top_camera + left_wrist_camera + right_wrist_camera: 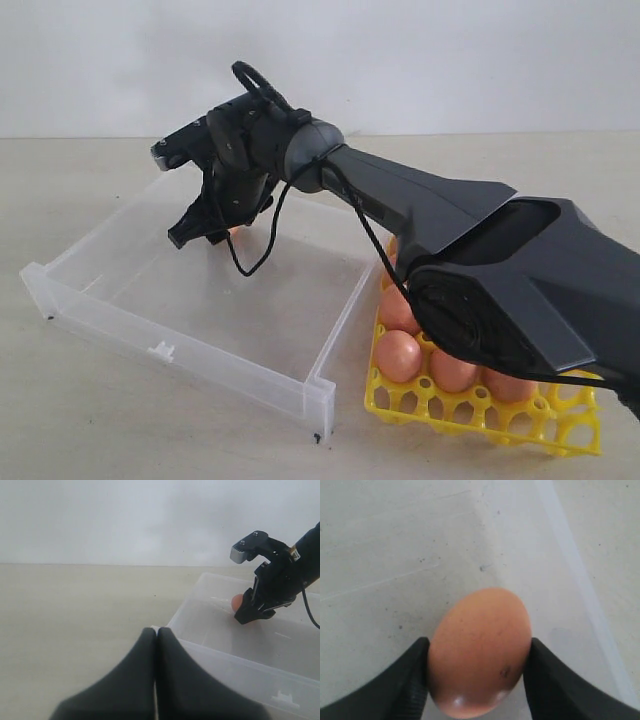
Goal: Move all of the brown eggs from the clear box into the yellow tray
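Observation:
One brown egg (pixel 480 650) sits between the two black fingers of my right gripper (pixel 478 656), which touch it on both sides just above the floor of the clear box (pixel 180 345). In the exterior view that gripper (pixel 205 232) reaches down into the box's far left part, with the egg (pixel 234 232) peeking out beside it. The yellow tray (pixel 500 422) lies right of the box and holds several brown eggs (pixel 398 355), partly hidden by the right arm. My left gripper (pixel 156 631) is shut with nothing in it, hanging outside the box's near corner.
The box (pixel 225 655) rests on a pale tabletop (pixel 75 610) with a white wall behind. The right arm (pixel 450 215) stretches across the tray and the box's right wall. A small tab (pixel 161 351) sticks out from the box's front wall.

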You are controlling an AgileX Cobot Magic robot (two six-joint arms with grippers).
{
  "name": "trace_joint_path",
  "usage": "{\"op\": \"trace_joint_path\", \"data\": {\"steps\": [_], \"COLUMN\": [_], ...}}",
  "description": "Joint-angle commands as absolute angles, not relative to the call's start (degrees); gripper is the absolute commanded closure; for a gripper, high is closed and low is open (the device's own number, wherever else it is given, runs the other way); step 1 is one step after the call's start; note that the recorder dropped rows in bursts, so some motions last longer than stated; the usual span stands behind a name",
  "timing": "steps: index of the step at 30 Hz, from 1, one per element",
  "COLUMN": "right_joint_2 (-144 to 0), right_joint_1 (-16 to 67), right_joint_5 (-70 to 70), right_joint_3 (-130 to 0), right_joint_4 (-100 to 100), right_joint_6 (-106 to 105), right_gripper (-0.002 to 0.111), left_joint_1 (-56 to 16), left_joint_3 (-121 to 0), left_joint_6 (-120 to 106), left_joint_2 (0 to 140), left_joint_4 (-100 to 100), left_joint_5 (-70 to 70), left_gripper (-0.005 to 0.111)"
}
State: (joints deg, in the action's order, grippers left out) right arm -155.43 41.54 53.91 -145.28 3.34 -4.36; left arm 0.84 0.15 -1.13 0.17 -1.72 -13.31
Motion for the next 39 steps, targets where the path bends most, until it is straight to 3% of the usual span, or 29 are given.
{"op": "trace_joint_path", "data": {"steps": [1, 11, 17, 22, 26, 30, 33, 39], "right_joint_2": [-155.4, -150.4, -146.4, -145.0, -145.2, -144.6, -143.4, -139.8], "right_joint_1": [41.1, 41.1, 41.9, 46.9, 51.5, 55.6, 56.7, 56.7], "right_joint_5": [56.3, 68.0, 61.6, 51.0, 41.4, 42.7, 41.1, 11.4], "right_joint_3": [-145.2, -145.2, -145.2, -145.2, -145.2, -145.2, -145.2, -145.2], "right_joint_4": [2.5, -15.2, -18.0, -3.2, 17.0, 40.2, 43.4, 42.8], "right_joint_6": [-4.4, -7.4, -8.2, -2.9, 17.5, 35.0, 36.9, 40.0], "right_gripper": [0.108, 0.108, 0.109, 0.109, 0.109, 0.109, 0.109, 0.109], "left_joint_1": [0.6, 0.6, 0.6, 0.6, 0.6, 0.6, 0.6, 0.6], "left_joint_3": [0.0, 0.0, 0.0, 0.0, 0.0, 0.0, 0.0, 0.0], "left_joint_6": [-1.2, -1.2, -1.2, -1.2, -1.2, -1.2, -1.2, -1.2], "left_joint_2": [0.0, 0.0, 0.0, 0.0, 0.0, 0.0, 0.0, 0.0], "left_joint_4": [-2.0, -2.0, -2.0, -2.0, -2.0, -2.0, -2.0, -2.0], "left_joint_5": [-13.3, -13.3, -13.3, -13.3, -13.3, -13.3, -13.3, -13.3], "left_gripper": [0.111, 0.111, 0.111, 0.111, 0.111, 0.111, 0.111, 0.111]}}
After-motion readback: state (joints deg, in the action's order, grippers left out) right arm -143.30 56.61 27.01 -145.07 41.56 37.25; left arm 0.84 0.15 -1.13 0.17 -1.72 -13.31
